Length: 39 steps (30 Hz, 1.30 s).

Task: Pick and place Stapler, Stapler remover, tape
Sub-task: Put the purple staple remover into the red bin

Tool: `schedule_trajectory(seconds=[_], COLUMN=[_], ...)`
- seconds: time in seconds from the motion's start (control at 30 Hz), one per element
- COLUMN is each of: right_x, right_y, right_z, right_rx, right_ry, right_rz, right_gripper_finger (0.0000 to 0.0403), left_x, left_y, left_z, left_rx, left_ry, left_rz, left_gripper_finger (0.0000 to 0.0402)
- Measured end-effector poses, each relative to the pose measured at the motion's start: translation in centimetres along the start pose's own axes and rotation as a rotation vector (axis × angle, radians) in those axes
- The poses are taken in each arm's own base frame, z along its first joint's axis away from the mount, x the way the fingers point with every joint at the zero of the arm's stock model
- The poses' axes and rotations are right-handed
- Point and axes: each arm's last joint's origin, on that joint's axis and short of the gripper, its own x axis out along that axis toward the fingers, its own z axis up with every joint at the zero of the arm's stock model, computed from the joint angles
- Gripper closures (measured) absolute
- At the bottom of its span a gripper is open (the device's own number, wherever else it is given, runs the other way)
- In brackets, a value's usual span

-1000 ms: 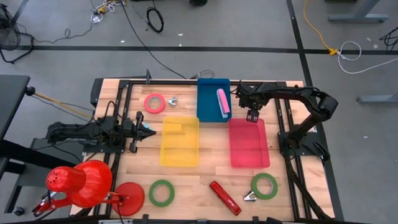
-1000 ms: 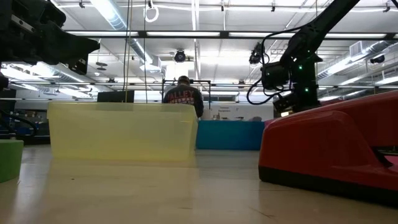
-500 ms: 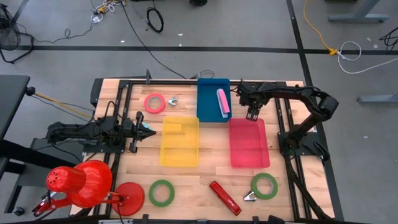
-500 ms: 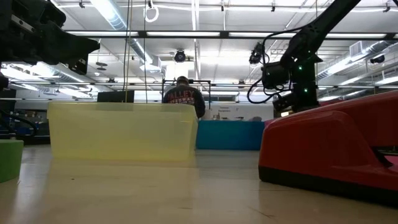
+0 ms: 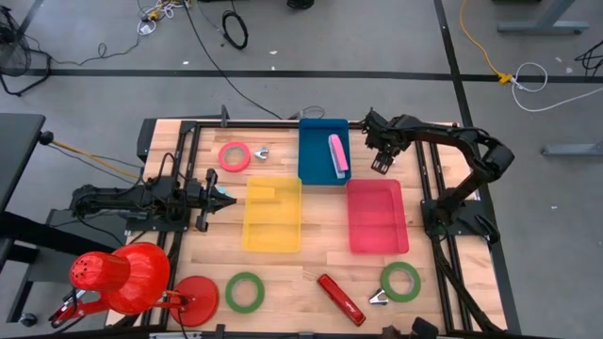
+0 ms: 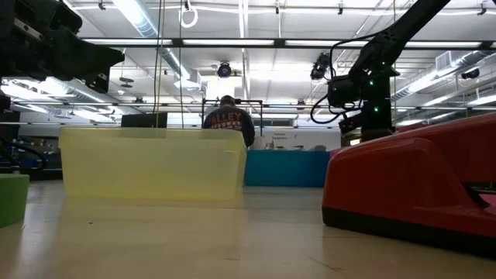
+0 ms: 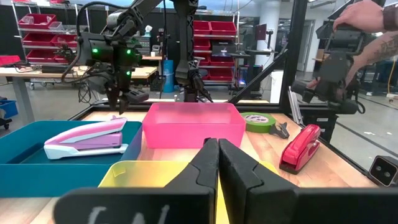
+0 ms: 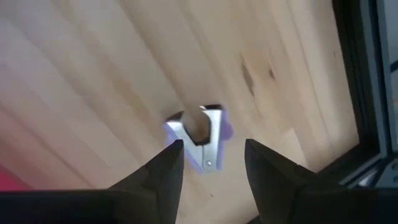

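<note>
Right wrist view showed my right gripper (image 8: pixel 208 163) spread above a staple remover (image 8: pixel 202 138) on bare wood table (image 8: pixel 93 93); left gripper (image 7: pixel 214 163) pressed together, idle, a person (image 6: pixel 228 122) behind.

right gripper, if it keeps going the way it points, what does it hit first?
Probably the staple remover: it lies on the wooden table just ahead of the open right gripper. Depth is unclear.

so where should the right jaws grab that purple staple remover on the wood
The staple remover lies flat on the bare table, right below the open right gripper. Come straight down and close across its two flat side wings at mid-body, though those faces spread apart toward the claws. Avoid the spread claw end, where the jaws would likely slip.
</note>
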Motion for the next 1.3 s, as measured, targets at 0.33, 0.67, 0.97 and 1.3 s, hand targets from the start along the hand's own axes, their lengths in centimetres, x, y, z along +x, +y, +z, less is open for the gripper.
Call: schedule_trajectory(seconds=[0.33, 0.67, 0.97, 1.3], right_x=[0.4, 1.6, 2.6, 2.6], right_y=[-1.2, -1.1, -1.9, -2.0], right_z=[-0.2, 0.4, 0.2, 0.3], right_rx=[0.074, 0.083, 0.123, 0.145], right_ry=[-0.007, 0.002, 0.039, 0.02], right_rz=[0.007, 0.03, 0.034, 0.031], right_gripper_finger=[0.0238, 0.0238, 0.0238, 0.0239], left_x=[0.0, 0.0, 0.0, 0.0], left_y=[0.0, 0.0, 0.0, 0.0], left_z=[0.0, 0.0, 0.0, 0.0], left_rx=[0.0, 0.0, 0.0, 0.0], left_ry=[0.0, 0.0, 0.0, 0.0], left_rz=[0.0, 0.0, 0.0, 0.0], left_gripper_finger=[0.0385, 0.0385, 0.0385, 0.0385])
